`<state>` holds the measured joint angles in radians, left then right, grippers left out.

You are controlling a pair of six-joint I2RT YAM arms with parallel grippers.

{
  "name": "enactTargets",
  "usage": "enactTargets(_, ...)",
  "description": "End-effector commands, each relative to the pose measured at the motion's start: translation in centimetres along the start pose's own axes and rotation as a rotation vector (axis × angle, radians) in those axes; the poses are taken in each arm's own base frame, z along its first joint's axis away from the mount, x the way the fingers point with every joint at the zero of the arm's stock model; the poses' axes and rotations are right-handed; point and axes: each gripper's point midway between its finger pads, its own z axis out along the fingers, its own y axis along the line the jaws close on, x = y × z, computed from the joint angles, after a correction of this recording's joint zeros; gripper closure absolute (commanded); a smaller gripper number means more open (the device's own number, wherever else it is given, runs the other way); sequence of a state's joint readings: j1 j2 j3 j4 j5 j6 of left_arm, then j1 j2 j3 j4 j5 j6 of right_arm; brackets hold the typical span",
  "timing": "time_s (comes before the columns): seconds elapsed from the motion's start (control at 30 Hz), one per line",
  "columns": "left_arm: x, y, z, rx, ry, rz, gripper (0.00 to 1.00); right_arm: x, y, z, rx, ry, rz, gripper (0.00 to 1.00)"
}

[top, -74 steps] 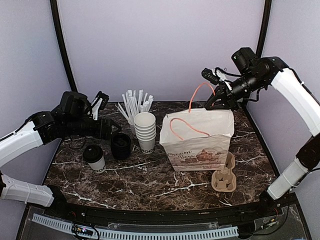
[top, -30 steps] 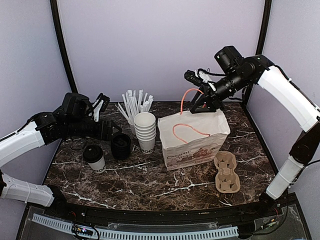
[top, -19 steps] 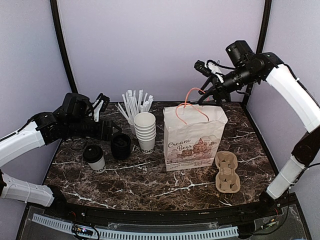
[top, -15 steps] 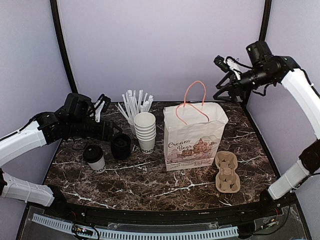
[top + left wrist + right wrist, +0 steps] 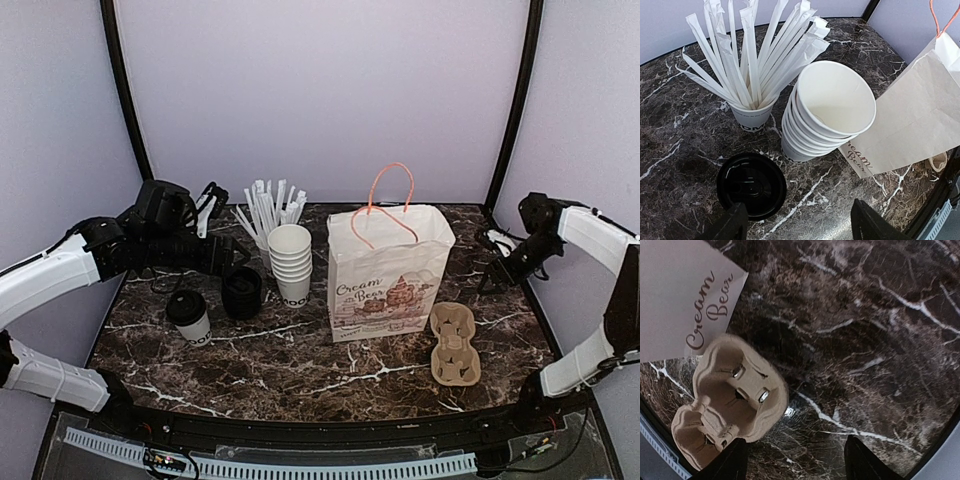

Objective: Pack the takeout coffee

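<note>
The left arm [image 5: 60, 275] reaches in from 9 o'clock, elbow bent, its gripper [image 5: 795, 220] released over the lids [image 5: 751, 185]. The right arm [image 5: 590, 225] folds low at 3 o'clock, its gripper [image 5: 795, 460] released and empty. The takeout coffee [image 5: 188, 315] stands at 8 o'clock from the bag [image 5: 388, 275].

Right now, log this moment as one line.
left gripper: open | right gripper: open | white paper cup with black plastic lid: on dark marble table, unpacked | white paper bag: upright
</note>
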<state>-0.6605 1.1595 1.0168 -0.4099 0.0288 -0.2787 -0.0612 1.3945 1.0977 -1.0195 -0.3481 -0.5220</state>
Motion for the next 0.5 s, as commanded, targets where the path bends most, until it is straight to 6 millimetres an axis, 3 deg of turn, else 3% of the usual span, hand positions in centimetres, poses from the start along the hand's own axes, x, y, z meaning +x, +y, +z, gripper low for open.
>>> enactTargets(0.0,-0.9,-0.2,-0.4,0.001,-0.034,0.024,0.26,1.0,0.6,1.6,0.014,0.024,-0.036,0.32)
enactTargets(0.13,-0.7,-0.2,-0.4,0.002,-0.028,0.017,0.25,1.2,1.2,3.7,0.038,0.084,-0.083,0.29)
enactTargets(0.33,-0.8,-0.2,-0.6,0.005,-0.035,0.007,0.25,2.0,0.0,6.9,0.057,0.189,-0.073,0.29)
enactTargets(0.47,-0.7,-0.1,-0.8,0.001,-0.035,0.005,0.25,2.1,-1.5,7.5,0.114,0.241,-0.092,0.30)
